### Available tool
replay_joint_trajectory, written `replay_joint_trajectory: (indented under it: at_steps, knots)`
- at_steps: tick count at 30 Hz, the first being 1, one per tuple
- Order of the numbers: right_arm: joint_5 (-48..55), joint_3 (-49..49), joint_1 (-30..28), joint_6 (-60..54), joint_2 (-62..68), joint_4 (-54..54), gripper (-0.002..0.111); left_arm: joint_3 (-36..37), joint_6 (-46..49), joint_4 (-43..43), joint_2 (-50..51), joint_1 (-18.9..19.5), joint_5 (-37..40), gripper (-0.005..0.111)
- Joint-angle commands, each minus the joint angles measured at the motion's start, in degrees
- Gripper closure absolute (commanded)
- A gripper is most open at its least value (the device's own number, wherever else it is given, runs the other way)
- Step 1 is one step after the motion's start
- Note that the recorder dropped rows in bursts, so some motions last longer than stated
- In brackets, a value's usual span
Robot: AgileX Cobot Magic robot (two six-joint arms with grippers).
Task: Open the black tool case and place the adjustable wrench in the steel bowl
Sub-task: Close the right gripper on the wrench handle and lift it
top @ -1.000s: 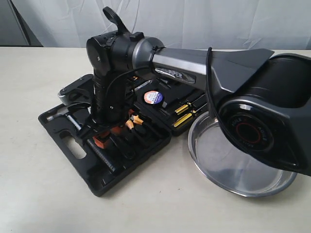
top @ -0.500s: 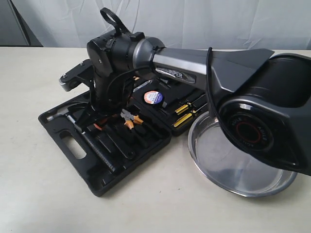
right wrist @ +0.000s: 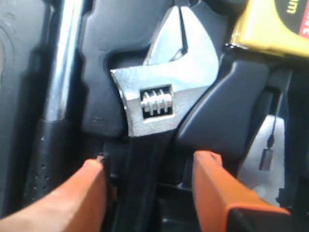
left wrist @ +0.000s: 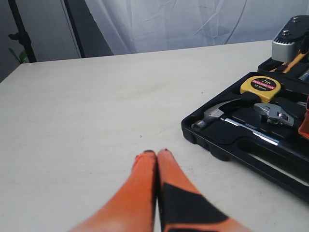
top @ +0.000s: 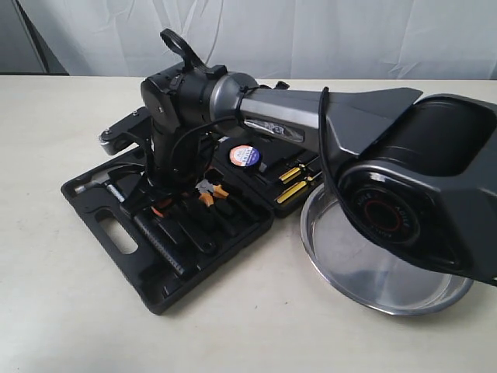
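Observation:
The black tool case (top: 194, 272) lies open on the table, left of the steel bowl (top: 349, 256). In the right wrist view the adjustable wrench (right wrist: 161, 96) rests in its moulded slot, silver head up beside the hammer shaft. My right gripper (right wrist: 152, 166) is open, with one orange finger on each side of the wrench's black handle. In the exterior view that gripper (top: 155, 203) reaches down into the far-left part of the case and hides the wrench. The left wrist view shows the wrench (left wrist: 273, 112) too. My left gripper (left wrist: 157, 153) is shut on nothing, well above bare table beside the case (left wrist: 231, 145).
The case also holds a hammer (left wrist: 217, 115), a yellow tape measure (left wrist: 264, 87), orange-handled pliers (top: 210, 190) and yellow-black screwdrivers (top: 293, 183). The right arm's big dark body (top: 404, 186) overhangs the bowl. A white curtain hangs behind the table.
The right wrist has come down a little and shifted toward the far-left end of the case. Its orange fingers now show less in the exterior view.

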State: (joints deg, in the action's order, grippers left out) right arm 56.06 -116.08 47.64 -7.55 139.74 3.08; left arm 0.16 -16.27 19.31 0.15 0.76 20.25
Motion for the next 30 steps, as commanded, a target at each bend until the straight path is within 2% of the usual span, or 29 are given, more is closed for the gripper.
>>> replay_joint_trajectory:
  at_steps: [1, 15, 19, 23, 25, 26, 27, 28, 29, 30]
  knots:
    - [-0.26, 0.34, -0.25, 0.08, 3.57, 0.85, 0.057, -0.16, -0.07, -0.17, -0.15, 0.22, -0.58, 0.107]
    - [6.15, 0.34, -0.25, 3.48, 4.49, 3.64, 0.061, -0.16, -0.07, -0.17, -0.15, 0.22, -0.58, 0.107]
    - [5.92, 0.34, -0.25, 3.48, 4.61, 3.18, 0.054, -0.16, -0.07, -0.17, -0.15, 0.22, -0.58, 0.107]
    - [5.09, 0.34, -0.25, 3.59, 5.69, 0.44, 0.054, -0.16, -0.07, -0.17, -0.15, 0.22, -0.58, 0.107]
    - [5.09, 0.34, -0.25, 3.7, 6.03, 0.11, 0.06, -0.16, -0.07, -0.17, -0.15, 0.22, -0.58, 0.107]
    - [4.98, 0.34, -0.25, 3.79, 6.03, 0.11, 0.072, -0.16, -0.07, -0.17, -0.15, 0.22, -0.58, 0.107]
    - [4.98, 0.34, -0.25, 3.95, 6.03, 0.11, 0.078, -0.16, -0.07, -0.17, -0.15, 0.22, -0.58, 0.107]
    - [4.98, 0.34, -0.25, 3.93, 6.03, 0.11, 0.092, -0.16, -0.07, -0.17, -0.15, 0.22, -0.58, 0.107]
    - [5.12, 0.34, -0.25, 3.93, 6.03, 0.11, 0.098, -0.16, -0.07, -0.17, -0.15, 0.22, -0.58, 0.107]
    - [5.12, 0.34, -0.25, 4.14, 6.03, 0.25, 0.109, -0.16, -0.07, -0.17, -0.15, 0.22, -0.58, 0.107]
